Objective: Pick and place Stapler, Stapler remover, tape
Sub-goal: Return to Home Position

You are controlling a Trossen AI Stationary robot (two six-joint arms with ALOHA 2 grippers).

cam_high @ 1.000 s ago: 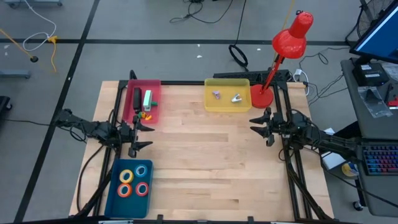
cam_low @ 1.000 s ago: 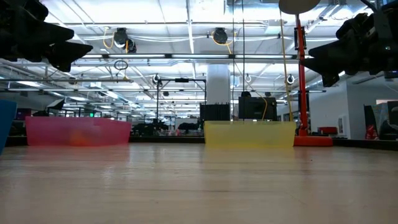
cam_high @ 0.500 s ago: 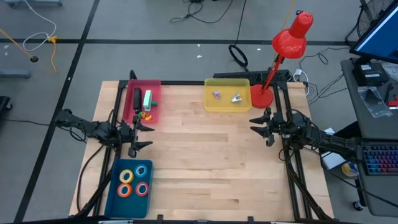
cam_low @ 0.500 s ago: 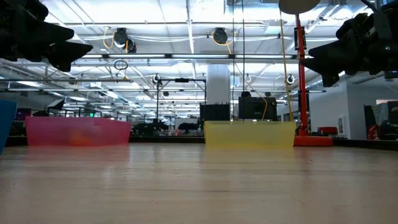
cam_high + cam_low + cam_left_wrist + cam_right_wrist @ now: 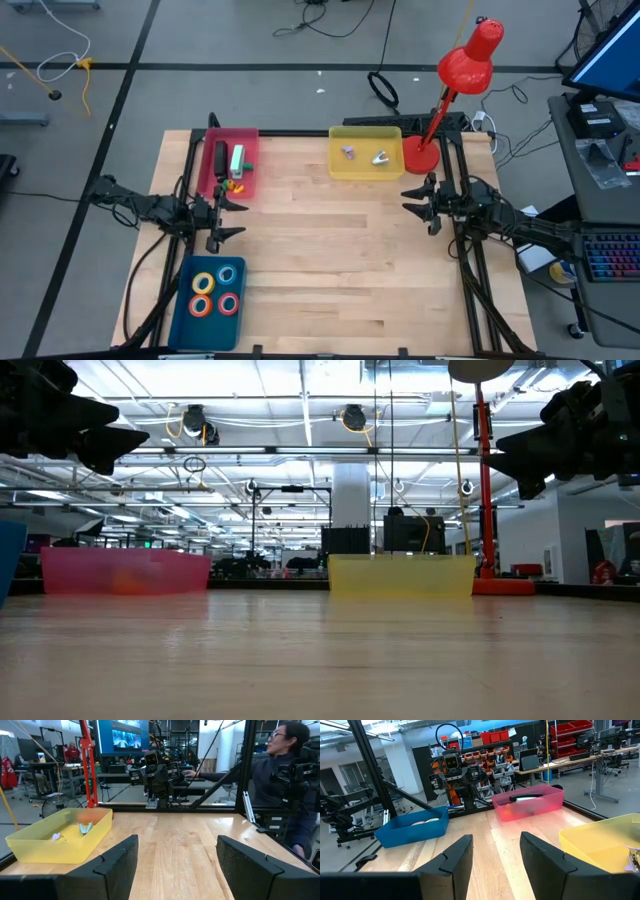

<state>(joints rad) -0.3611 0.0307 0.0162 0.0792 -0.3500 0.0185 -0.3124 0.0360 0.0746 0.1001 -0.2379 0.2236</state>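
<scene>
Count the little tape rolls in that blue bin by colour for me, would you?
Yellow tape roll: 1
Blue tape roll: 1
Orange-red tape roll: 1
Red tape roll: 1
Total: 4, all lying flat in the blue bin.

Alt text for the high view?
Overhead: wooden table, left hand and right hand open and empty at its side edges. Blue bin holds four tape rolls, pink bin staplers, yellow bin two staple removers.
</scene>
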